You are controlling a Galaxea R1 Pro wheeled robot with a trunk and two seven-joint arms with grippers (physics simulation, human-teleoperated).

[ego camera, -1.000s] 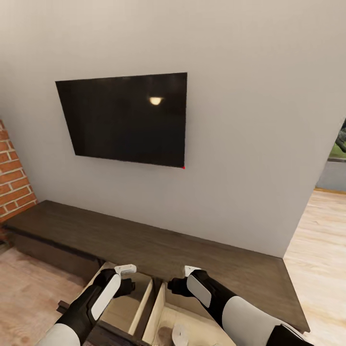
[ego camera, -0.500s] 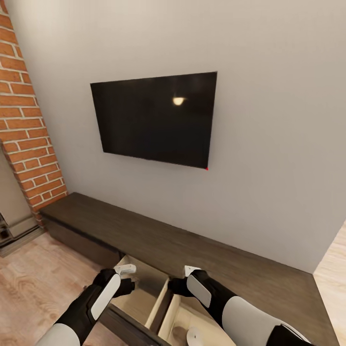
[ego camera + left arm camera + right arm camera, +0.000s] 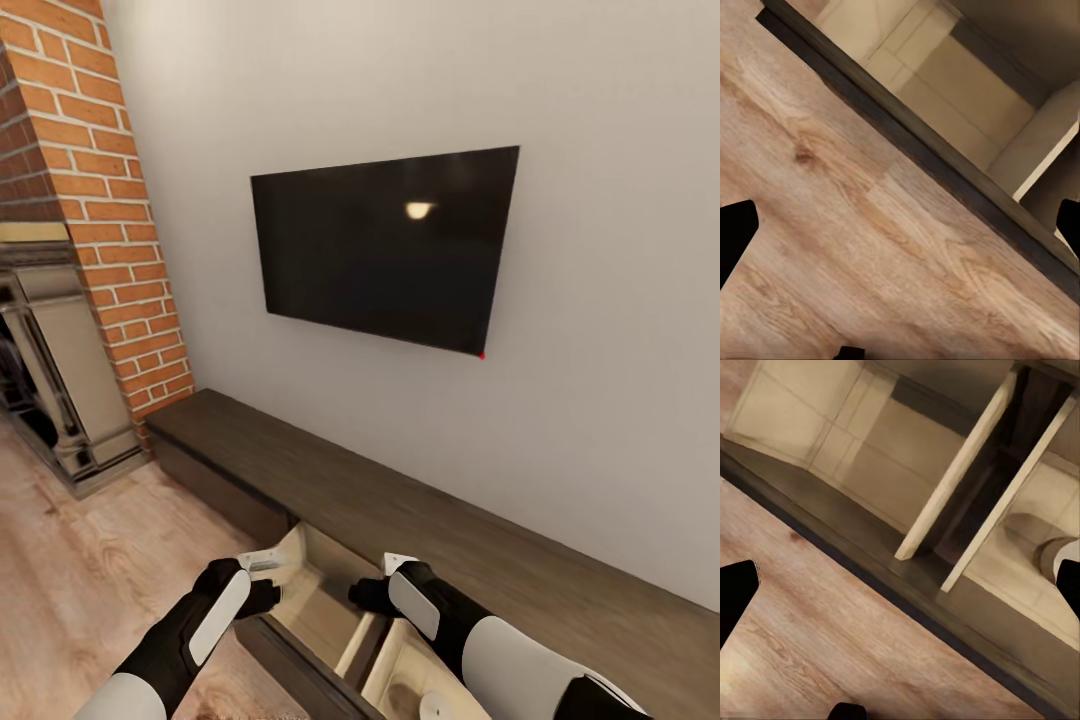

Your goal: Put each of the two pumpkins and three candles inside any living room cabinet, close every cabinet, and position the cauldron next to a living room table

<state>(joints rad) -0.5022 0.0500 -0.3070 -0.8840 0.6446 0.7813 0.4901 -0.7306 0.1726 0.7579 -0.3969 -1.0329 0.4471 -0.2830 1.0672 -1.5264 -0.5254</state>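
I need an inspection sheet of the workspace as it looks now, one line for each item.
Surface: cabinet, long dark wood top along the wall.
Job's things: two drawers of the cabinet stand open, beige inside; one candle stands in the drawer under the right arm.
Clutter: nothing seen.
Grippers: left gripper open, holding nothing, over the drawer front's edge; right gripper open, holding nothing, over the open drawers.
Cables: nothing seen.
Surroundings: TV on the grey wall above the cabinet; brick column to the left; wood floor.
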